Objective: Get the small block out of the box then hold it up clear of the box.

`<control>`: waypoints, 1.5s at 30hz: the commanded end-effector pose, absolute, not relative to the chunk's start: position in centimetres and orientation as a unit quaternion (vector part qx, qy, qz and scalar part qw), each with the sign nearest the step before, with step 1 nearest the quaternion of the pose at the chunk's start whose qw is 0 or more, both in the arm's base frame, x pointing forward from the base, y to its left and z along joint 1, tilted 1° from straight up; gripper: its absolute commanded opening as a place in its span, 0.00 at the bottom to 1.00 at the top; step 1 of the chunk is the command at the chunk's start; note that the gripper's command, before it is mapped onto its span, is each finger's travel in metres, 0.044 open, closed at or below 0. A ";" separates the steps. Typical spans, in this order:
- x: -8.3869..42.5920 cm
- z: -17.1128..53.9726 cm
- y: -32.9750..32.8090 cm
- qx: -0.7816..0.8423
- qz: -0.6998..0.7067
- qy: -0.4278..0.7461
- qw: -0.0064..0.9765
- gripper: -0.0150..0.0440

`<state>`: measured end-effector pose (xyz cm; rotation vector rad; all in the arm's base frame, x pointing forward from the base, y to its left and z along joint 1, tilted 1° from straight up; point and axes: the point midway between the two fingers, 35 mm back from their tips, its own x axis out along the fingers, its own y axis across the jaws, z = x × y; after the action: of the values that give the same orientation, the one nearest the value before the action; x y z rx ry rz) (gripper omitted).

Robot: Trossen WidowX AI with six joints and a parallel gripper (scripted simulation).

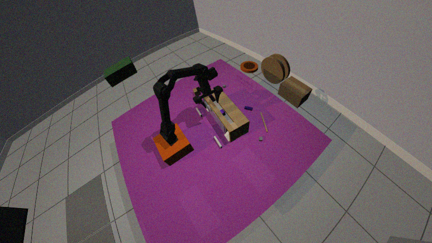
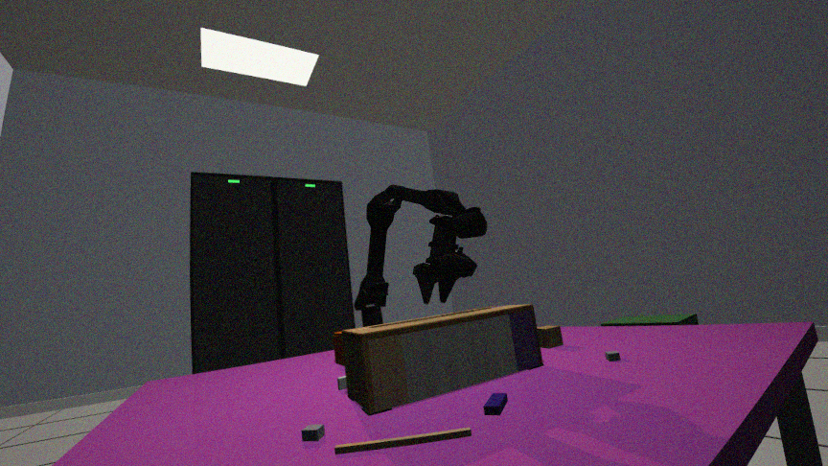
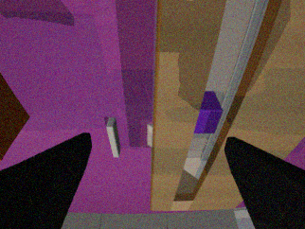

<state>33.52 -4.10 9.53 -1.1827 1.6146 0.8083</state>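
Note:
The long wooden box (image 1: 234, 111) (image 2: 457, 356) stands upright on the magenta table, with a narrow slot along its top. The small purple block (image 1: 222, 112) (image 3: 208, 121) shows through that slot, inside the box and around mid-length in the top view. The box hides it in the exterior view. My gripper (image 1: 212, 103) (image 2: 434, 301) (image 3: 159, 142) is open and empty, pointing down above the box. In the wrist view the block lies between the fingers' directions, nearer the right finger. The shelf's exit and pocket ends are not clear to me.
A dark blue block (image 1: 248, 108) (image 2: 495, 404), a thin stick (image 1: 264, 122) (image 2: 403, 441) and a grey cube (image 1: 260, 138) (image 2: 312, 431) lie behind the box. White bars (image 1: 217, 142) (image 3: 113, 137) lie on its robot side. A wooden cube (image 2: 549, 337) is beyond its far end.

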 end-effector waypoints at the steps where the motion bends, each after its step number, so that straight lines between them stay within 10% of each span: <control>1: 33.6 9.2 -4.1 -0.487 0.332 0.659 0.467 0.93; 45: 33.2 2.0 -4.2 -0.487 0.332 0.659 0.467 0.93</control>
<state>33.72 -4.09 3.02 -1.1918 1.6010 0.8011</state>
